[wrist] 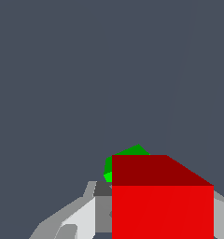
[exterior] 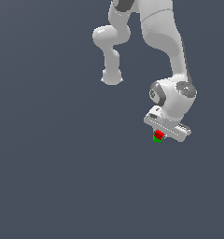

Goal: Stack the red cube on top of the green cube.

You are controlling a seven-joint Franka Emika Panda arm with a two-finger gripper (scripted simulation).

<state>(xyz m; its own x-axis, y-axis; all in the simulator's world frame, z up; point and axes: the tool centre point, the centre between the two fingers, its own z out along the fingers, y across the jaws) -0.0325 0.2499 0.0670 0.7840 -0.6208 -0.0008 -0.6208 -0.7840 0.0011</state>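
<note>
The red cube sits between the fingers of my white gripper, which is shut on it. In the wrist view the red cube fills the foreground, with a grey finger against one side and the other finger against the opposite side. The green cube lies on the floor directly under the red cube, which hides most of it. Only a green edge shows past the red cube in the wrist view. Whether the two cubes touch cannot be told.
The plain dark grey floor surrounds the cubes. The white arm rises above the gripper toward the exterior view's top, with its elbow to the exterior view's left.
</note>
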